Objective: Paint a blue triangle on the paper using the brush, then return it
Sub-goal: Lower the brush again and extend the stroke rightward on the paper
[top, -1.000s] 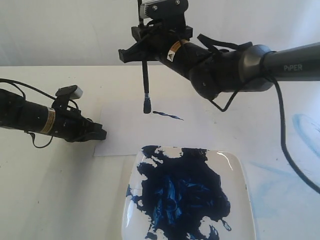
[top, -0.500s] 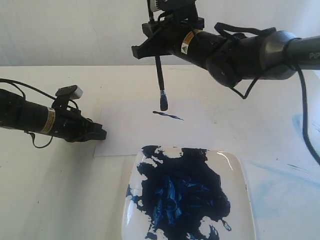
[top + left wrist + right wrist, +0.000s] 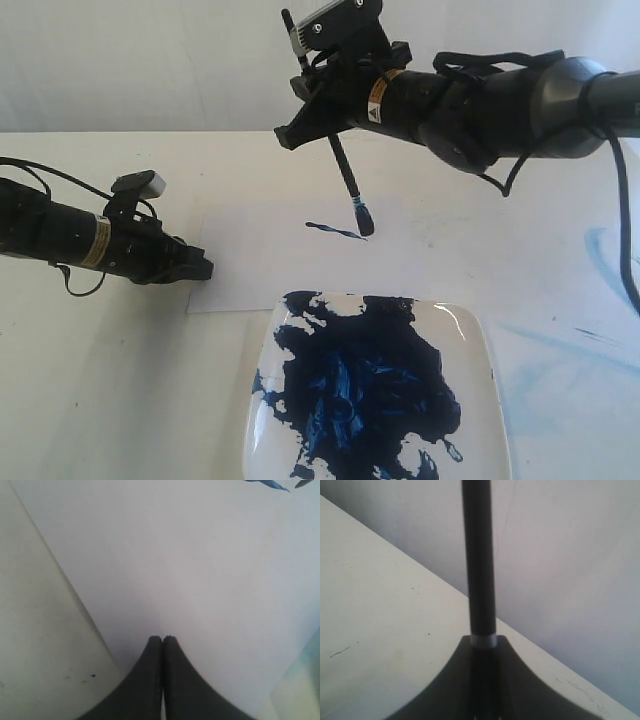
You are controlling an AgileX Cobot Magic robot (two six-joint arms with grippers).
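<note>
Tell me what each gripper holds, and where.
Right gripper holds the brush around mid-handle, bristles down. Left gripper holds nothing; its fingers are shut.

1. Paper (image 3: 270,255) was white, matt, flat and smooth.
2. Plate (image 3: 472,335) was white and glossy, with a glazed look; the blue paint (image 3: 360,390) on it shone wet.
3. Brush (image 3: 345,175) handle was black, smooth, with a faint sheen; its band (image 3: 483,641) looked like silver metal.
4. Counter (image 3: 120,380) was cream, matt, lightly speckled.
5. Left fingers (image 3: 145,685) were black, matt, plastic-like.
</note>
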